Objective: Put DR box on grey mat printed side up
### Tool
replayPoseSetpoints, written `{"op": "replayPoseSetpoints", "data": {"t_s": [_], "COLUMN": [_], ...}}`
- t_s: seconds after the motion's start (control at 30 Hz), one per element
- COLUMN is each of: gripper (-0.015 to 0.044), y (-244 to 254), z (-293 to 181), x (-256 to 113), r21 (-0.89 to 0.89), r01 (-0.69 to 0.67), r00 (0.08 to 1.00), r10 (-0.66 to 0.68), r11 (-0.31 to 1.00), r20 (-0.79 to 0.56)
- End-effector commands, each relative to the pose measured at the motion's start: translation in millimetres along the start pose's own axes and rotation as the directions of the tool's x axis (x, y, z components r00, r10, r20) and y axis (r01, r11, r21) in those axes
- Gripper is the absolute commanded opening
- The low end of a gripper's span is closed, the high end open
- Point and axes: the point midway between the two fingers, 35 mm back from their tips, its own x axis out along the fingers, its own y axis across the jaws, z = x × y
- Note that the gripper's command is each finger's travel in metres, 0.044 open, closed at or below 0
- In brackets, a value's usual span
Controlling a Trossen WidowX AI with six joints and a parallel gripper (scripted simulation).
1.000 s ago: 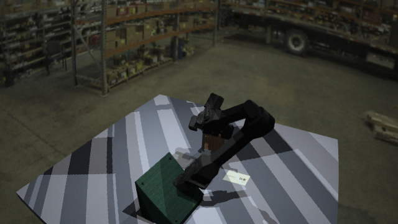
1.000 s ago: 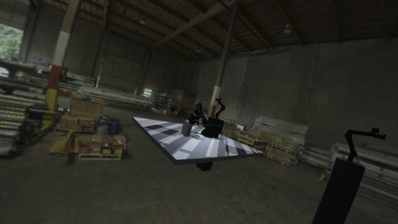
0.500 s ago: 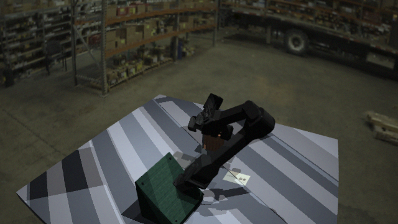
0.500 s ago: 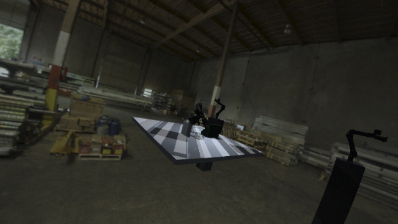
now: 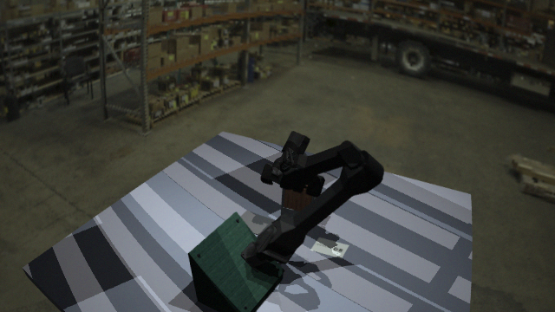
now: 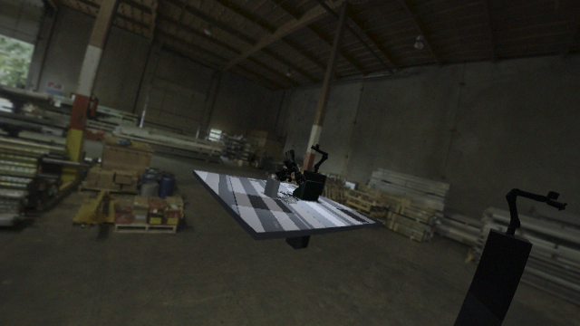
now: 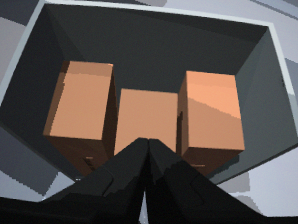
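Note:
The dark bin stands on the table. Three orange-brown boxes stand in it side by side: a left box, a middle box and a right box. The left and right boxes have small marks on their shaded near sides; no reach code can be read. My gripper is shut with nothing between its fingertips. In the wrist view the tips overlap the middle box's near part; whether they touch it is unclear. In the top view the arm hangs over the bin and partly hides it. I cannot pick out the grey mat with certainty.
A green wedge-shaped block stands at the arm's base. A pale printed card lies on the striped table beside the arm. Stripes and shadows cover the table. A second arm on a dark pedestal stands away from the table.

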Motion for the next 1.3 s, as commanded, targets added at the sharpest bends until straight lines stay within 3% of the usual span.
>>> {"op": "replayPoseSetpoints", "data": {"t_s": [0.0, 1.27], "gripper": [0.0000, 0.0000], "y": [0, 0], "z": [-5, -22], "x": [-1, -8], "r21": [-0.004, -0.005], "r01": [0.004, 0.003], "r00": [1.000, 1.000], "r10": [-0.004, -0.003], "r11": [1.000, 1.000], "r20": [-0.008, -0.009]}}
